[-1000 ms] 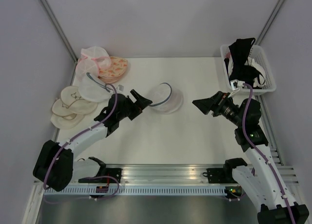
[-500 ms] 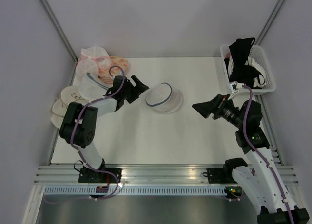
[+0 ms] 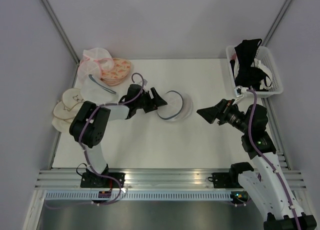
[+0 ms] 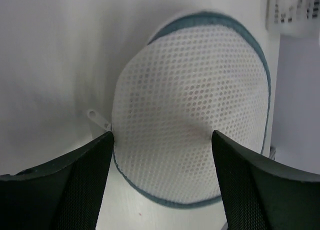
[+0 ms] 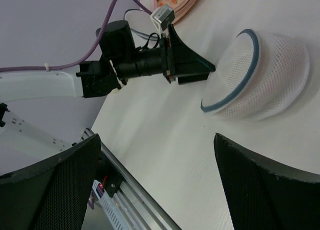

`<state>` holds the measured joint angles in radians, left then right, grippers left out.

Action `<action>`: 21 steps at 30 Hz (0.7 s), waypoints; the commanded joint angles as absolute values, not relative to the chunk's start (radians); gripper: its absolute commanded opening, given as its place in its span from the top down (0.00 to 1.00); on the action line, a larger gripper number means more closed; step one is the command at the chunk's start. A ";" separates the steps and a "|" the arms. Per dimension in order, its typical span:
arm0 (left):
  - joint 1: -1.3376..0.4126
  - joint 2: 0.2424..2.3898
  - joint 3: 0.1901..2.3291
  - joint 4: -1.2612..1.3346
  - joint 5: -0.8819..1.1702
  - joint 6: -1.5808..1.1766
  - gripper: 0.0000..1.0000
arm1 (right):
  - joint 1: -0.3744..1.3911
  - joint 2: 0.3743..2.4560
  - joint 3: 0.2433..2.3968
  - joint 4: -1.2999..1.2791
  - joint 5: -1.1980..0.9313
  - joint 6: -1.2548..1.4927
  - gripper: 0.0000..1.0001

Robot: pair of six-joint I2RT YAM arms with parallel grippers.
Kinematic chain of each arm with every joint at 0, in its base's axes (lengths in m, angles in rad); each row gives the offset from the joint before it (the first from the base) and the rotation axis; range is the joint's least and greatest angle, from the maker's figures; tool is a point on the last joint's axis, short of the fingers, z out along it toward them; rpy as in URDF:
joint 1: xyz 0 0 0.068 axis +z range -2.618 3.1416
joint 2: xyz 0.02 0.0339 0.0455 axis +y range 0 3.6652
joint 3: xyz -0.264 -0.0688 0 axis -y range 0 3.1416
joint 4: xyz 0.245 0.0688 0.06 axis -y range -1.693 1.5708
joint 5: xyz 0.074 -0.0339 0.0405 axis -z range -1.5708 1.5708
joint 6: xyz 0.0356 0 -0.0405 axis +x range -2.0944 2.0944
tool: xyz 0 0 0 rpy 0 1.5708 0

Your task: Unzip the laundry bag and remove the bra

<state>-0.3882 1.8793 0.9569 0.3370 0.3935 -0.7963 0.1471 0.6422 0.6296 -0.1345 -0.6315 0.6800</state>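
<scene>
white table point(image 3: 150, 140), laundry bag point(image 3: 178, 106) on edge, dome seemingly rightward

Upper right of the top view: white slotted basket point(image 3: 274, 70) at the table's far right corner, black bras point(image 3: 248, 51) heaped in it and standing above its rim. Upper left: I note a pile against the wall, with a pink mesh pouch point(image 3: 95, 57) farthest back, an orange patterned bra point(image 3: 119, 70) just beside it, a second white mesh pouch point(image 3: 90, 92) nearer, and cream padded cups point(image 3: 67, 110) stacked at the table's left edge. White table point(image 3: 190, 140); aluminium rail point(image 3: 170, 177) along the bottom.
</scene>
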 commanded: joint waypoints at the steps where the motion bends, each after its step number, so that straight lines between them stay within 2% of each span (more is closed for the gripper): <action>1: -0.486 1.757 0.852 0.445 0.440 -0.776 0.17 | 0.152 0.640 0.617 -0.117 -0.640 0.672 0.02; 7: -0.624 1.609 0.680 0.500 0.388 -0.912 0.19 | 0.152 0.623 0.606 -0.136 -0.635 0.667 0.02; 13: -0.762 1.487 0.600 0.546 0.318 -0.988 0.19 | 0.153 0.604 0.592 -0.150 -0.621 0.664 0.02; 18: -0.762 1.411 0.664 0.288 0.122 -0.783 0.10 | 0.152 0.603 0.592 -0.160 -0.629 0.664 0.02; 19: -0.758 1.398 0.705 0.243 0.026 -0.726 0.04 | 0.152 0.600 0.594 -0.170 -0.630 0.660 0.02; 21: -0.749 1.400 0.732 0.203 -0.052 -0.669 0.01 | 0.153 0.595 0.597 -0.186 -0.629 0.647 0.02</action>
